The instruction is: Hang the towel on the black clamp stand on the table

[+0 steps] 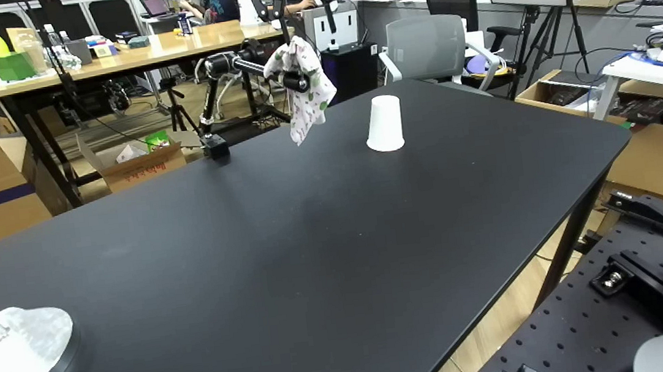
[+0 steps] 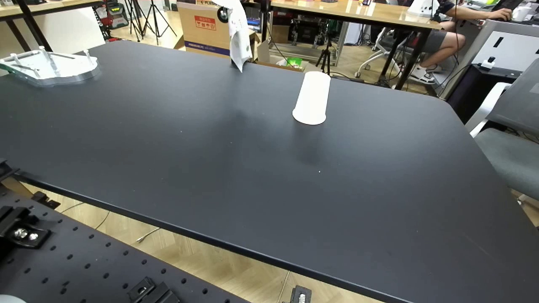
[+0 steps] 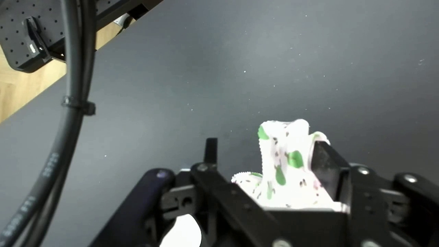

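Along the far edge of the desk [image 1: 288, 246], a black clamp stand [image 1: 221, 64] is fixed, presumably so it can reach out as a rail, and the towel [image 1: 319, 89] drapes over its free end. The claw [image 1: 309, 33] at the towel's top is released, its fingers [image 3: 327, 168] apart to either side, likely to leave the weight to the stand; inward from that edge, a white cup [image 1: 385, 122] sits wide end down, probably for steadiness.

Black tool [image 1: 309, 33] aloft, pointing downward, 2 fingers [image 3: 327, 168] spread well apart
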